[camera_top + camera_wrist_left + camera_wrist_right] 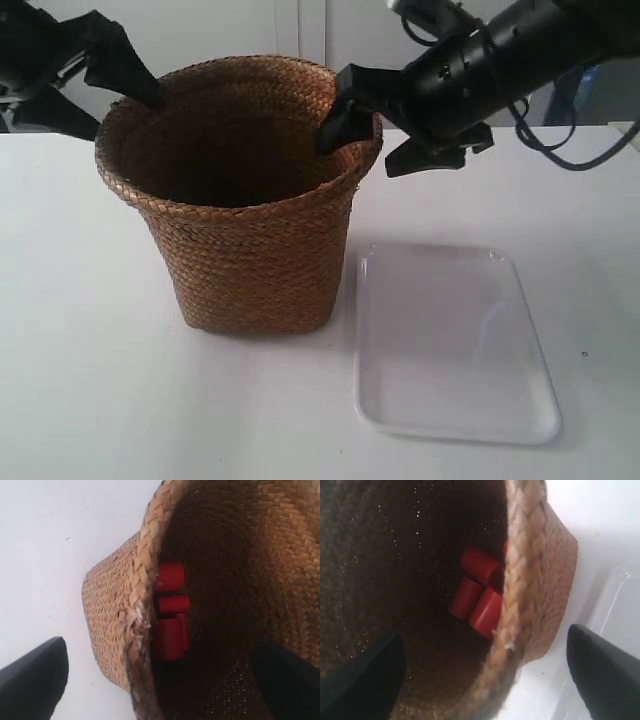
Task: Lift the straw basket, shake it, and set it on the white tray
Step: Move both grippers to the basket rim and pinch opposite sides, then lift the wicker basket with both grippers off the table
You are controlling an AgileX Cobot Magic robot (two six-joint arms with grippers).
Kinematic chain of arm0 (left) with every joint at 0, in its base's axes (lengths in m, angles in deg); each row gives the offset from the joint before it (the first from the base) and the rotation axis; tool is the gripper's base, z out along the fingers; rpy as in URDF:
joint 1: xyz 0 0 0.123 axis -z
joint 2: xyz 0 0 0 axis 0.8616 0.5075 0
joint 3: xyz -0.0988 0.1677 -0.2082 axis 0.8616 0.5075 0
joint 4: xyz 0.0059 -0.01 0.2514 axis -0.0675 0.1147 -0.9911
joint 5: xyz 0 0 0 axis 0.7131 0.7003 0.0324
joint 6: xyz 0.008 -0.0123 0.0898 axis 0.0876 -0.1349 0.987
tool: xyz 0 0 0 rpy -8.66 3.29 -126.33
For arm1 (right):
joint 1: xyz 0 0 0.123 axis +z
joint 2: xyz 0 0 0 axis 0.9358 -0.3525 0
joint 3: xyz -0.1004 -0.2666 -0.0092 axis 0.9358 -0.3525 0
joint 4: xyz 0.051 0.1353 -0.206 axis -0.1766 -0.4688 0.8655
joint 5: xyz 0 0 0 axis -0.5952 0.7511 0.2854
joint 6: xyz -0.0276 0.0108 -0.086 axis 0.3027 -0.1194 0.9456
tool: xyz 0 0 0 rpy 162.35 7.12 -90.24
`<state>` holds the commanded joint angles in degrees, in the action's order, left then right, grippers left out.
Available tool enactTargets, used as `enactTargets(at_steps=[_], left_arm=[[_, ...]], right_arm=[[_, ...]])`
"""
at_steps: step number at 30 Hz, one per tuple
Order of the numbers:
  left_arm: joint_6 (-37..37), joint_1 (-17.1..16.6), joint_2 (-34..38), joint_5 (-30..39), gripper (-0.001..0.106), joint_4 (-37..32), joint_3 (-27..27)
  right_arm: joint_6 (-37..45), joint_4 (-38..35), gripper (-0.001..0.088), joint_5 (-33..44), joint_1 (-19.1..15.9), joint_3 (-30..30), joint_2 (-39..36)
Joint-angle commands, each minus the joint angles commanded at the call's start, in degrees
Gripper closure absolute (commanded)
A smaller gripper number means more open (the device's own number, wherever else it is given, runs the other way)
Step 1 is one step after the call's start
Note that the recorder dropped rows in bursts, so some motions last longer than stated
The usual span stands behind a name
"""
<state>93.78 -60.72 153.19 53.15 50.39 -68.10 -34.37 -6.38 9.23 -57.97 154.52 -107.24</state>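
The straw basket [255, 260] stands upright on the white table, left of the white tray [450, 340], and it does not touch the tray. My left gripper [125, 118] is at the basket's rim on the exterior view's left. In the left wrist view this gripper [159, 645] is open, with the braided rim of the basket [107, 620] between its wide-apart fingers. My right gripper [368, 150] is open astride the opposite rim. In the right wrist view the gripper [484, 632] has one finger inside the basket [545, 580] and one outside, above the tray [620, 615].
Red cylinders [477, 595] lie at the bottom of the basket; in the left wrist view these cylinders [170, 630] sit against the wall. The white table [80, 380] spreads round the basket and the tray. A dark cable [560, 150] hangs behind the right arm.
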Motion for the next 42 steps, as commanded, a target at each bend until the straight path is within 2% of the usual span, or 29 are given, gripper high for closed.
enactTargets(at_steps=[4, 8, 12, 13, 15, 16, 17, 18, 19, 23, 29, 33, 35, 37, 39, 40, 42], left_arm=[[0.80, 2.63, 2.45, -0.71, 0.006, -1.79, 0.00], [0.80, 3.98, 4.28, -0.67, 0.006, -3.83, 0.00], [0.80, 4.17, 5.15, -0.40, 0.008, -5.12, 0.00], [0.80, 4.17, 5.25, -0.40, 0.011, -5.24, 0.00], [0.80, 4.17, 5.25, -0.68, 0.024, -5.24, 0.00], [0.80, 4.17, 5.25, -0.68, 0.048, -5.14, 0.00], [0.69, 4.17, 5.25, -0.24, 0.062, -5.01, 0.00], [0.69, 4.17, 5.25, 0.33, 0.092, -4.73, 0.00], [0.89, 4.17, 5.25, 0.61, 0.105, -4.92, 0.00], [0.64, 4.17, 3.47, -1.89, 0.105, -5.04, 0.00], [0.67, 4.38, -5.54, -5.86, 0.105, -4.64, 0.00], [3.23, 6.44, -10.31, -6.70, 0.105, -5.76, 0.00], [3.65, 8.58, -12.16, -7.69, 0.105, -6.95, 0.79], [3.65, 11.33, -14.49, -10.55, 0.105, -6.83, 3.80], [3.65, 14.65, -17.33, -14.73, 0.105, -7.18, 8.68], [3.65, 16.59, -19.62, -18.43, 0.105, -7.18, 12.99], [3.65, 18.52, -22.40, -22.43, 0.105, -7.18, 17.11]], right_arm=[[-0.10, 0.00, 0.0050, 0.31, 0.20, 0.00, -2.89], [-0.46, 0.00, 0.0098, 2.77, 0.20, 0.00, -5.12], [-0.47, -0.37, 0.0226, 3.26, 0.20, 0.00, -5.79], [-0.47, -0.27, 0.0298, 3.26, 0.20, 0.00, -5.79], [-0.47, -0.37, 0.0423, 2.98, 0.20, 0.00, -5.79], [-0.47, -0.37, 0.0606, 2.98, 0.20, 0.00, -5.79], [-0.47, -0.37, 0.0700, 2.98, 0.20, 0.00, -5.79], [-0.47, -0.63, 0.0870, 3.26, 0.20, 0.00, -5.79], [-0.64, -0.63, 0.0869, 3.38, 0.20, 0.00, -5.79], [-1.02, -0.63, 0.0868, 1.60, 0.20, 0.00, -4.47], [-1.02, -0.63, 0.0868, -4.14, 0.20, 0.00, 4.60], [2.10, -0.29, 0.0868, -4.69, 0.20, -0.10, 9.84], [3.29, 0.07, 0.0868, -4.32, 0.82, -0.85, 13.05], [6.09, 0.87, 0.0868, -4.32, 1.93, -3.31, 15.94], [6.45, 3.85, 0.0868, -5.30, 2.98, -6.35, 19.13], [6.45, 4.62, 0.0868, -6.57, 3.41, -8.84, 21.64], [6.45, 5.02, 0.0868, -7.85, 3.55, -12.02, 24.31]])
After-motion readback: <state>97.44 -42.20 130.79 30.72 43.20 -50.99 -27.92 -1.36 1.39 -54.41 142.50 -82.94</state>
